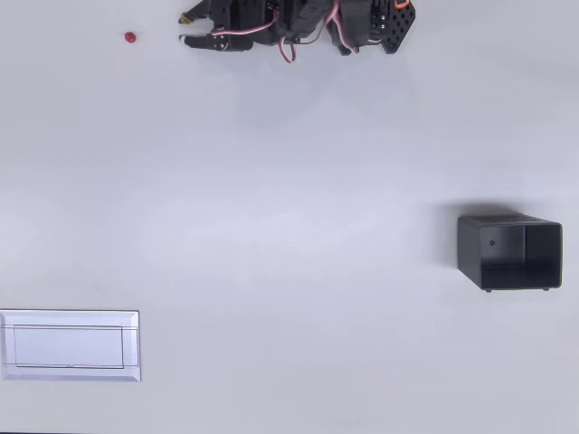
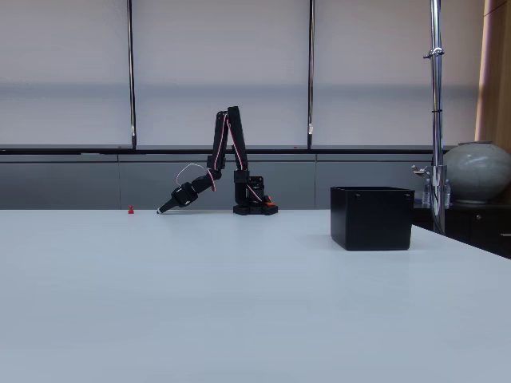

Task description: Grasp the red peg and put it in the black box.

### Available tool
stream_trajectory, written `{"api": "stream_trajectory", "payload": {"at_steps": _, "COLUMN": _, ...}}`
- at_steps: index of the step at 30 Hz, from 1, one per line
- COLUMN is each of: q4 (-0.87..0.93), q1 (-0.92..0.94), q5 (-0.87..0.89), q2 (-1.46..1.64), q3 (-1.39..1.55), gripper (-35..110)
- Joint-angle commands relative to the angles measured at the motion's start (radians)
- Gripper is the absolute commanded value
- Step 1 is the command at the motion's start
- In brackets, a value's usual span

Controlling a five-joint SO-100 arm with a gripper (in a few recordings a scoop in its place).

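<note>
The red peg (image 1: 130, 38) is a tiny red dot on the white table at the upper left of the overhead view, and a small red speck (image 2: 131, 210) in the fixed view. My gripper (image 1: 184, 28) sits just to its right with a gap to the peg, pointing toward it, fingers spread and nothing between them. From the side the gripper (image 2: 163, 210) hangs low, its tip near the tabletop. The black box (image 1: 509, 252) stands far off at the right of the table, hollow and dark inside, also seen in the fixed view (image 2: 371, 217).
A flat white tray (image 1: 70, 345) lies at the lower left of the overhead view. The arm's base (image 2: 255, 207) stands at the table's far edge. A metal pole (image 2: 436, 112) and a round vase (image 2: 477, 171) stand beyond the table at right.
</note>
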Motion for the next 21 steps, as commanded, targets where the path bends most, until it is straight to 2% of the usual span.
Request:
{"api": "stream_trajectory", "payload": {"at_steps": 1, "q4": -0.087, "q1": -0.003, "q5": -0.058, "q2": 0.057, "q3": 0.051, "gripper": 21}}
{"api": "stream_trajectory", "payload": {"at_steps": 6, "q4": -0.187, "q1": -0.011, "q5": -0.126, "q2": 0.155, "q3": 0.117, "gripper": 21}}
{"api": "stream_trajectory", "payload": {"at_steps": 13, "q4": -0.239, "q1": -0.012, "q5": -0.144, "q2": 0.249, "q3": 0.218, "gripper": 21}}
{"api": "stream_trajectory", "payload": {"at_steps": 21, "q4": -0.227, "q1": -0.018, "q5": -0.052, "q2": 0.356, "q3": 0.336, "gripper": 21}}
